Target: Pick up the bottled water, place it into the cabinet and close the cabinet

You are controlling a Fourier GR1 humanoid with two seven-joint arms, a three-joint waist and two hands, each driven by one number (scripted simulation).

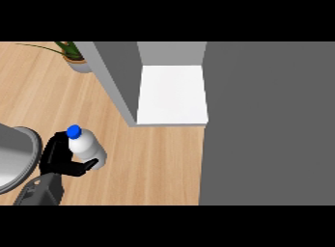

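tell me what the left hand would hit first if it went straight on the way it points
Probably the open cabinet's grey side panel, near the potted plant, though depth is unclear. The left hand is curled round the bottled water.

Left hand [56, 153] low at left over floor, curled round bottled water [88, 146]. Behind and right of these: open cabinet [174, 96]. Potted plant [73, 57] at back left, just beside cabinet wall
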